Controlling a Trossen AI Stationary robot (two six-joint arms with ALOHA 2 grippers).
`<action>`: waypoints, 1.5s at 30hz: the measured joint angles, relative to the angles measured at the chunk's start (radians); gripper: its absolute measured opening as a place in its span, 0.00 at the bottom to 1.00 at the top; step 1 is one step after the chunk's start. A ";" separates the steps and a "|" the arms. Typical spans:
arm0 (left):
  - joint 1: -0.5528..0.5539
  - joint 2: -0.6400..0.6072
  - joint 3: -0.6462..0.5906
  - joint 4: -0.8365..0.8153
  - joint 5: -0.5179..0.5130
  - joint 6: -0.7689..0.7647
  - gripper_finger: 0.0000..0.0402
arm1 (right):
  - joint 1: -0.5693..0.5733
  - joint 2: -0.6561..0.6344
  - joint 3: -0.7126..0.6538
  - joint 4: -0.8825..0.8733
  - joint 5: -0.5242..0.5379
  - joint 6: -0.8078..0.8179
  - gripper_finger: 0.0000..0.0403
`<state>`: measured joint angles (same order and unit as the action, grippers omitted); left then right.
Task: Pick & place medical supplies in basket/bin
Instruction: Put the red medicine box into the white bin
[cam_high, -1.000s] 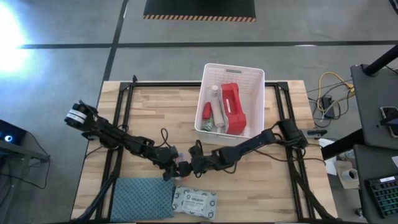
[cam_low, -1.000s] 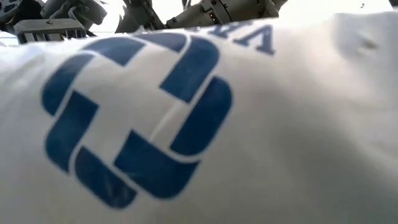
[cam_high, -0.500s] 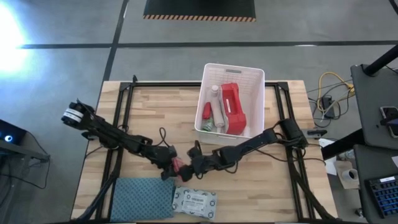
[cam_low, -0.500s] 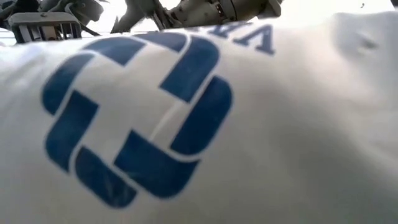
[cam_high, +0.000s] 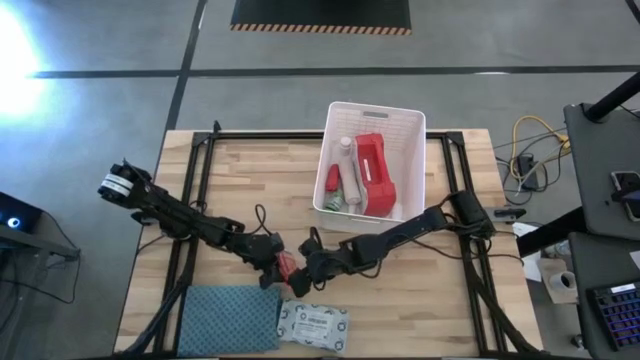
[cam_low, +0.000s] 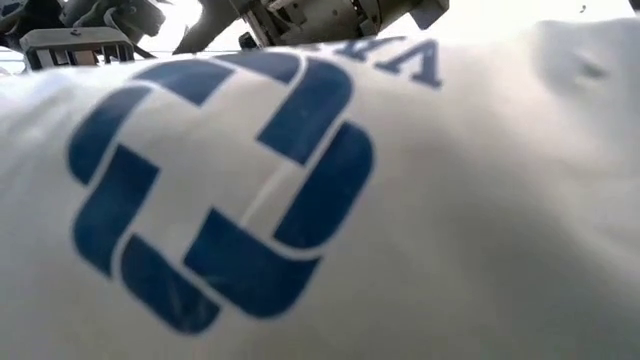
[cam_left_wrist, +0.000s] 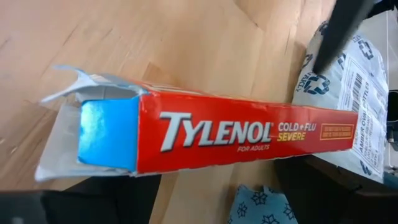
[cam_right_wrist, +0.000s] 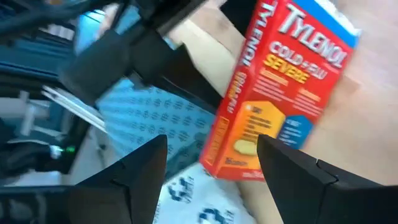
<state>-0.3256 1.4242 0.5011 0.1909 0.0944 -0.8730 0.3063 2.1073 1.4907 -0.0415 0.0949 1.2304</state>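
Note:
A red Tylenol box (cam_high: 287, 265) sits between both grippers near the table's middle front. My left gripper (cam_high: 274, 262) is part open at it from the left. My right gripper (cam_high: 302, 268) comes from the right and is open. Its fingers (cam_right_wrist: 146, 171) stand on either side of the box's closed end (cam_right_wrist: 233, 155). The white mailing packet (cam_high: 313, 322) lies flat at the near edge and fills the low view (cam_low: 300, 200). The white slotted bin (cam_high: 375, 106) at the far side holds the red pouch (cam_high: 375, 175) and small bottles (cam_high: 345, 170). My left gripper holds the box near its torn-open blue end (cam_left_wrist: 106, 134). One finger (cam_left_wrist: 93, 199) shows under that end; the other shows under the box's right end. The box lies across the fingers. Whether it is clear of the table I cannot tell. My right gripper: I cannot tell whether its fingers touch the box.
A blue-grey folded cloth (cam_high: 230, 318) lies at the near edge, left of the mailing packet. Black frame rails (cam_high: 195, 200) run along the table's left and right sides. Bare wood (cam_high: 260, 180) shows between the bin and the left rail.
My right gripper has turned a little at the box. The box between the grippers has turned: it looked pale from above a second ago and now shows its red face.

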 joint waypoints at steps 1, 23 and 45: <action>0.000 0.000 0.000 0.000 0.000 0.000 0.70 | 0.000 0.000 0.009 -0.031 0.003 -0.011 0.59; 0.033 0.001 0.024 0.010 -0.026 0.027 0.70 | 0.007 0.004 0.027 -0.135 0.010 -0.109 0.62; 0.040 0.000 0.007 0.000 -0.026 0.045 0.70 | -0.005 0.067 0.025 -0.163 0.041 0.026 0.38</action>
<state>-0.2855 1.4242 0.5078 0.1907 0.0680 -0.8280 0.3016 2.1746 1.5162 -0.2042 0.1364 1.2569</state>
